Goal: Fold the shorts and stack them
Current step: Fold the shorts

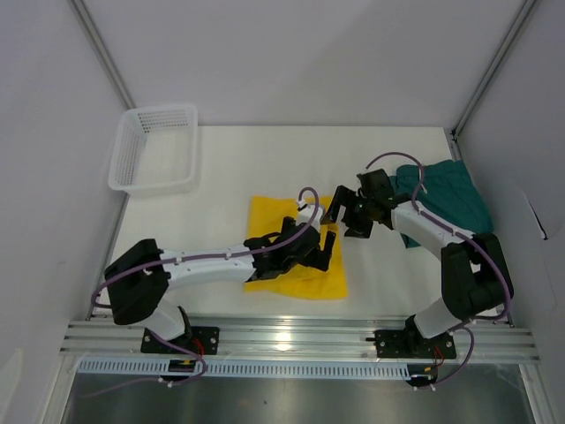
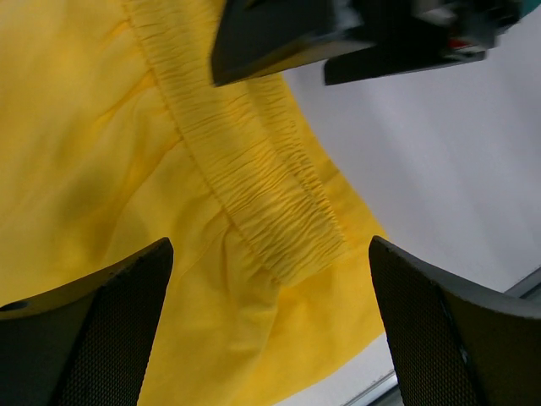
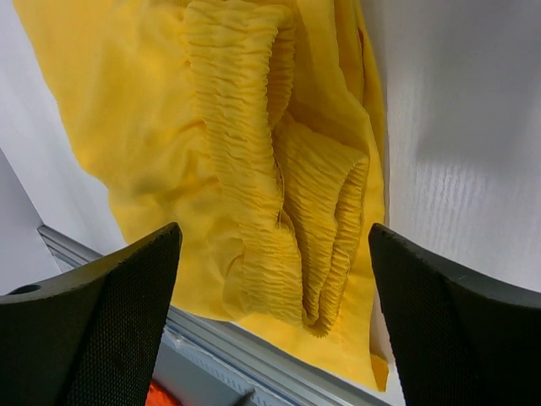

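The yellow shorts (image 1: 267, 221) lie flat in the middle of the table, with the elastic waistband on their right side. My left gripper (image 1: 323, 247) is open and hovers over the shorts' right edge; in the left wrist view (image 2: 269, 249) the waistband (image 2: 254, 178) runs between its spread fingers. My right gripper (image 1: 347, 212) is open just above the shorts' upper right corner; in the right wrist view (image 3: 275, 233) the bunched waistband (image 3: 279, 186) lies below it. Neither gripper holds cloth. The dark teal shorts (image 1: 448, 199) lie crumpled at the right, behind the right arm.
A white mesh basket (image 1: 154, 146) stands at the back left of the table. The metal rail (image 1: 300, 340) runs along the near edge, close to the shorts' lower hem. The right gripper's fingers (image 2: 338, 42) show at the top of the left wrist view.
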{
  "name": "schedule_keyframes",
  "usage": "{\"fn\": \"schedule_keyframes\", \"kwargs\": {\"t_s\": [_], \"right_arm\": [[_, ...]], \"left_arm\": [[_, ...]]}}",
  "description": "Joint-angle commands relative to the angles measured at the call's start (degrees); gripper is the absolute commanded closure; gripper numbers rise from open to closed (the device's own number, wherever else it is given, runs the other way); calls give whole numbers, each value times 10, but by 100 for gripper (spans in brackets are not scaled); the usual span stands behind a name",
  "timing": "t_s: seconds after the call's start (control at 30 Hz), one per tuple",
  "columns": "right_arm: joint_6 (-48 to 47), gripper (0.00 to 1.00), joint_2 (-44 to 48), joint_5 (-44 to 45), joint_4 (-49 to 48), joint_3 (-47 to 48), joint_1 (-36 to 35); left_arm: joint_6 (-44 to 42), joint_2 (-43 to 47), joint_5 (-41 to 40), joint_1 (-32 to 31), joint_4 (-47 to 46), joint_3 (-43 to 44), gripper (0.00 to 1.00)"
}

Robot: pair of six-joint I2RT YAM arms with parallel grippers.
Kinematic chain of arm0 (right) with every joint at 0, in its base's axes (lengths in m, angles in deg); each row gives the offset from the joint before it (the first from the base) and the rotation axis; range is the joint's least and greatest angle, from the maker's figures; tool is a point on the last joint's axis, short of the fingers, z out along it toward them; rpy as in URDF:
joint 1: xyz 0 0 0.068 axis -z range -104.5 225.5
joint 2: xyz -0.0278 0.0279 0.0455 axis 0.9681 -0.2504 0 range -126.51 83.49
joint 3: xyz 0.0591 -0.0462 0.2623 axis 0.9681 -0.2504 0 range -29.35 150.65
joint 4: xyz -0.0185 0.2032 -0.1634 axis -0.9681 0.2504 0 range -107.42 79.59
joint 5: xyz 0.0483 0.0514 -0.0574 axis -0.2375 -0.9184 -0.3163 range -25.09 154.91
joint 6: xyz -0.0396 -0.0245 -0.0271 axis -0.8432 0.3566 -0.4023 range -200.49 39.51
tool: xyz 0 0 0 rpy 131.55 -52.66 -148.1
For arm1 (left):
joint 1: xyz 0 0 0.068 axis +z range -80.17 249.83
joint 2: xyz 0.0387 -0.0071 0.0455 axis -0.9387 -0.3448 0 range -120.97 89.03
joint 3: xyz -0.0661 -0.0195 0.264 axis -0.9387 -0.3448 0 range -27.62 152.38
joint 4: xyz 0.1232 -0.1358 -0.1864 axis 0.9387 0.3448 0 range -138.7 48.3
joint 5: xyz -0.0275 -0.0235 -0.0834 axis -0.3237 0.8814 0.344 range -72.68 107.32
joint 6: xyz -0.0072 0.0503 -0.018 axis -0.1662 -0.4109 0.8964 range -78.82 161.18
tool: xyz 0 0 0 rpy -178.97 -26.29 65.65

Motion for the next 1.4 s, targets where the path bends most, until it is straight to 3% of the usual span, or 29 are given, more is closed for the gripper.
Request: {"fn": "schedule_keyframes", "kwargs": {"t_s": [0.0, 0.33, 0.47, 0.7, 0.77, 0.9, 1.03, 1.07, 1.2, 1.23, 1.37], "right_arm": [[11, 7, -34, 11, -13, 28, -11], [4, 12, -119, 23, -6, 88, -41], [4, 24, -130, 21, -7, 97, -43], [-10, 34, -146, 49, 12, 121, -46], [-12, 40, -151, 60, 21, 127, -49], [-22, 62, -159, 71, 23, 136, -53], [-32, 87, -168, 70, 27, 152, -57], [-32, 89, -169, 72, 29, 156, -58], [-39, 88, -167, 82, 34, 170, -67], [-38, 75, -163, 83, 37, 172, -68], [-39, 58, -145, 84, 42, 179, -71]], "left_arm": [[-12, -29, 3, -15, -1, 58, 2], [3, -125, -55, -27, 80, 132, 2], [14, -156, -77, -26, 109, 153, 5], [19, -194, -88, -20, 124, 165, 16], [20, -198, -84, -17, 122, 160, 20], [9, -190, -72, -19, 96, 146, 40], [-24, -158, -62, -30, 49, 91, 46], [-26, -139, -58, -31, 41, 82, 47], [-40, -77, -38, -32, -1, 14, 47], [-45, -65, -38, -33, 0, 7, 47], [-52, -6, -35, -31, 5, -36, 43]]}}
